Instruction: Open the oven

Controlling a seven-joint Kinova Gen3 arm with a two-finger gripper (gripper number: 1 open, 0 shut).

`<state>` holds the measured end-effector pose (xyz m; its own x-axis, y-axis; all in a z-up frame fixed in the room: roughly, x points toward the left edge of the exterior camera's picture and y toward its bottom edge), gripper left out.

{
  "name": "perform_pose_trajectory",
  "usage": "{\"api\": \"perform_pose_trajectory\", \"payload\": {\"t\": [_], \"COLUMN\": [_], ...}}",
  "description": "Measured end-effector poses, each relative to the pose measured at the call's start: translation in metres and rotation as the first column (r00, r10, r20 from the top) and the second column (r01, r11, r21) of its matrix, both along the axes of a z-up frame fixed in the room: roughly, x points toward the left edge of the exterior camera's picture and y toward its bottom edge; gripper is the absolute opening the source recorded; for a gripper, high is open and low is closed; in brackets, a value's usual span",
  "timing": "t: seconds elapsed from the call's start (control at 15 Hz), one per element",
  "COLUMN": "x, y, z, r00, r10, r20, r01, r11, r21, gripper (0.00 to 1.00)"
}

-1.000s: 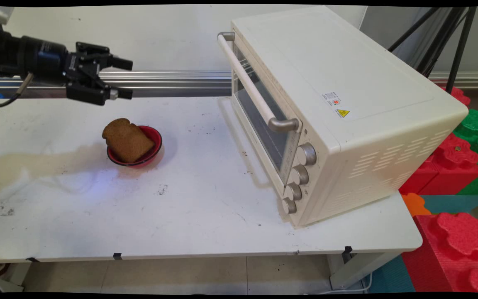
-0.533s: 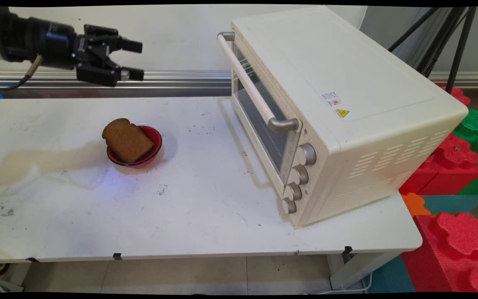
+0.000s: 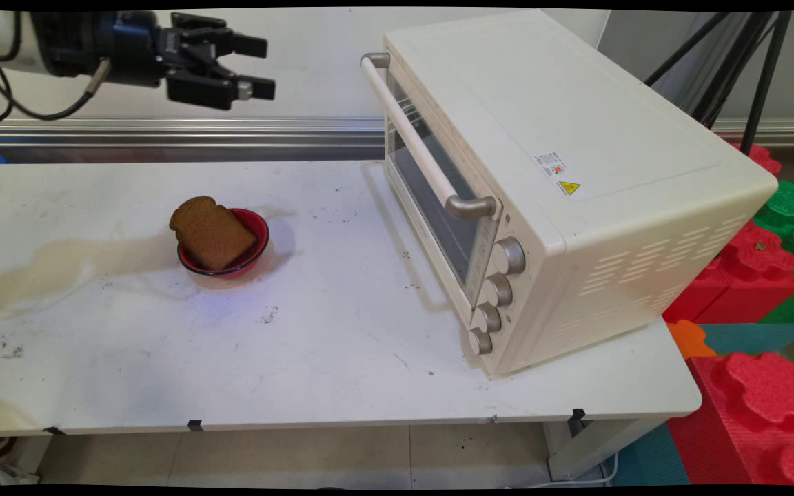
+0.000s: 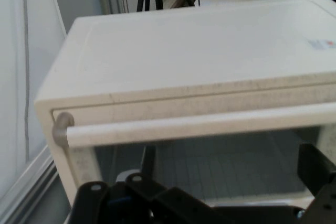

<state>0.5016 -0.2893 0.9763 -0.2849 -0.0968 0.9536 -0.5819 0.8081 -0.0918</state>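
My black gripper (image 3: 264, 67) hangs high at the upper left of the main view, open and empty, its fingers pointing right at the cream toaster oven (image 3: 562, 179). The oven's door is shut, and its long handle (image 3: 407, 131) runs along the door's top edge, some way right of my fingertips. In the hand view the oven (image 4: 199, 51) fills the picture, with the handle (image 4: 199, 124) crossing just above my linkage. Below my hand on the table (image 3: 314, 331), a brown slice of bread (image 3: 209, 231) leans in a small red bowl (image 3: 253, 244).
Four knobs (image 3: 497, 293) line the oven's front right side. A metal rail (image 3: 183, 131) runs along the table's far edge. Red and green foam blocks (image 3: 762, 275) are stacked on the floor at the right. Black tripod legs (image 3: 748, 62) stand behind the oven.
My gripper has risen and moved right toward the oven's handle, staying open. The bread, bowl and oven have not moved.
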Motion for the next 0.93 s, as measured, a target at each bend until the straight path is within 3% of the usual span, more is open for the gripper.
{"api": "perform_pose_trajectory", "payload": {"t": [0.4,0.93], "x": [-0.034,-0.078], "y": [-0.031,-0.07], "z": [0.002,-0.01], "r00": [1.0,1.0], "r10": [0.011,0.016], "r20": [-0.018,0.014], "r01": [-0.011,-0.016], "r11": [1.0,1.0], "r21": [0.001,0.015], "gripper": [1.0,1.0]}}
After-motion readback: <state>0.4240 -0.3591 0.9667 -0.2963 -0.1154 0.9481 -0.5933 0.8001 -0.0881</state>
